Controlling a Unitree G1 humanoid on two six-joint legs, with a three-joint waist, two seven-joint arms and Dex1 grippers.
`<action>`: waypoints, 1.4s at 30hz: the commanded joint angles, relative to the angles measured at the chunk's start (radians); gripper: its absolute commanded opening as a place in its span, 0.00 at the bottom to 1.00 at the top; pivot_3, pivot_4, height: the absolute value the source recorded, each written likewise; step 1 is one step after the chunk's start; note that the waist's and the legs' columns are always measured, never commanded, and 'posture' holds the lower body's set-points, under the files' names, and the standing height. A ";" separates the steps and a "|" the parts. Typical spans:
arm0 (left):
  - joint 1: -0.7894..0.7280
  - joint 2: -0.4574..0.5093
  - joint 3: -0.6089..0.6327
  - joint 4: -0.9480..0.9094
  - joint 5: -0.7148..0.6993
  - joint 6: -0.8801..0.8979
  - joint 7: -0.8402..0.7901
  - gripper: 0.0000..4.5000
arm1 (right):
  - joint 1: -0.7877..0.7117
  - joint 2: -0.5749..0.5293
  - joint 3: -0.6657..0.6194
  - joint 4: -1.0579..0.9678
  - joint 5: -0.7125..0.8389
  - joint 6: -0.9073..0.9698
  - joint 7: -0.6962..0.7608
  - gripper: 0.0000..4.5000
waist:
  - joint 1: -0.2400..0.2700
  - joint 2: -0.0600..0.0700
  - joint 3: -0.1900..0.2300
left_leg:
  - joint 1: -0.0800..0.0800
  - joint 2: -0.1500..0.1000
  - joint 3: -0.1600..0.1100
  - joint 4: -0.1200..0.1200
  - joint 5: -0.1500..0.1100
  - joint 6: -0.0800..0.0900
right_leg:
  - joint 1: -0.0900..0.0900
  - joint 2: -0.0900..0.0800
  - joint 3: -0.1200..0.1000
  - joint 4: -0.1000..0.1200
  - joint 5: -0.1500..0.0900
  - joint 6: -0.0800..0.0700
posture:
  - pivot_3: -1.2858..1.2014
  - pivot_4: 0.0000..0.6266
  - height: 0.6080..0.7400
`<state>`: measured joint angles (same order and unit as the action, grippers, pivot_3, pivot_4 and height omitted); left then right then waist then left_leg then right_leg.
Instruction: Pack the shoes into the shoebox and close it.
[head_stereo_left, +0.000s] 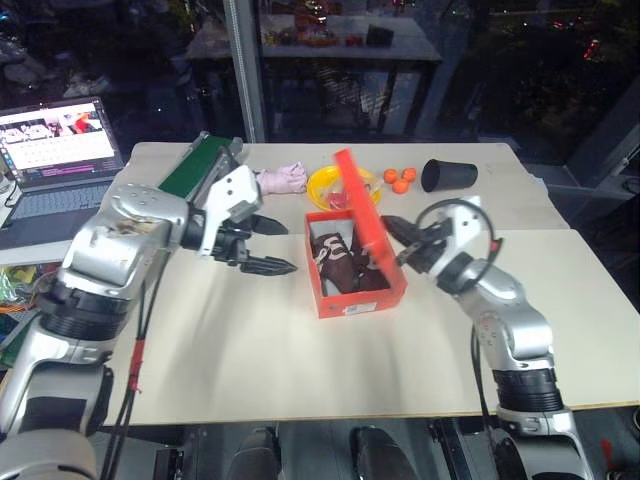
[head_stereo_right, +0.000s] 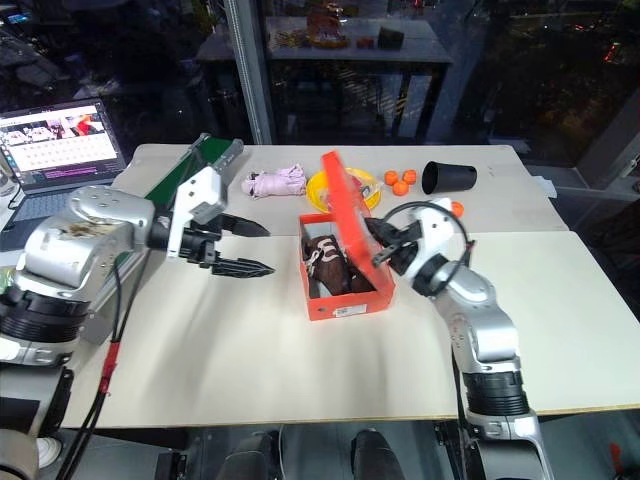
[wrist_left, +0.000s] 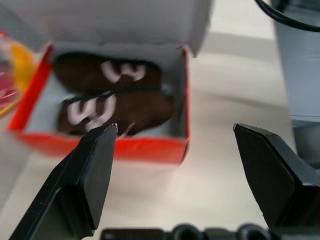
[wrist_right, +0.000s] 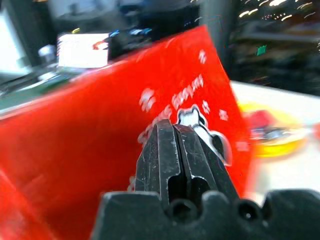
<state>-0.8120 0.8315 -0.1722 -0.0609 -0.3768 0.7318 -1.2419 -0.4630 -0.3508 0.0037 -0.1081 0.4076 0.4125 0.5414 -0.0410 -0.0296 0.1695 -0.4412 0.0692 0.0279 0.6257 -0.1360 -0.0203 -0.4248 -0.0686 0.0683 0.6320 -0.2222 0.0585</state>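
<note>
Two fuzzy dark brown shoes (wrist_left: 115, 102) with cream laces lying inside red-orange cardboard shoebox (head_stereo_left: 360, 299) mid-table, lid (wrist_right: 125, 115) raised, white cartoon figure and unreadable print, right gripper (head_stereo_left: 392, 226) pressed together against lid, left gripper (head_stereo_left: 270, 245) spread, empty.

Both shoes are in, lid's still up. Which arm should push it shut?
Right. The right gripper, shut, is already at the outer face of the shoebox lid. The left gripper hangs open, off to the box's other side.
</note>
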 joint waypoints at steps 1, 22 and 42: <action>0.040 0.023 0.050 -0.082 -0.020 0.019 0.028 0.89 | -0.046 0.046 0.093 0.027 -0.037 0.012 0.025 0.00 | 0.000 0.000 0.000 | 0.000 0.000 0.000 0.000 0.000 0.000 | 0.000 0.000 0.000 0.000 -0.001 -0.002 | 0.52 0.24 1.00; 0.167 -0.055 0.040 -0.179 -0.080 0.024 0.130 0.89 | -0.094 -0.058 0.109 0.022 -0.145 0.174 0.138 0.00 | 0.019 -0.008 -0.005 | 0.000 0.000 0.000 0.001 0.000 0.000 | 0.001 0.000 0.001 0.000 -0.002 -0.005 | 0.52 0.24 1.00; 0.533 -0.279 0.173 0.075 0.037 -0.409 0.356 0.89 | 0.472 -0.099 -0.445 -0.285 -0.007 0.150 -0.044 0.99 | 0.024 -0.007 -0.004 | 0.001 0.000 0.000 0.000 -0.001 0.000 | 0.002 0.000 0.001 -0.002 -0.004 -0.005 | 0.52 0.24 1.00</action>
<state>-0.3043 0.5832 -0.0398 0.0136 -0.3535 0.3742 -0.9535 -0.0132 -0.4853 -0.4115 -0.4072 0.4185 0.6469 0.5411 -0.0174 -0.0362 0.1650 -0.4411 0.0691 0.0284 0.6259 -0.1365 -0.0201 -0.4232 -0.0693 0.0695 0.6295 -0.2257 0.0534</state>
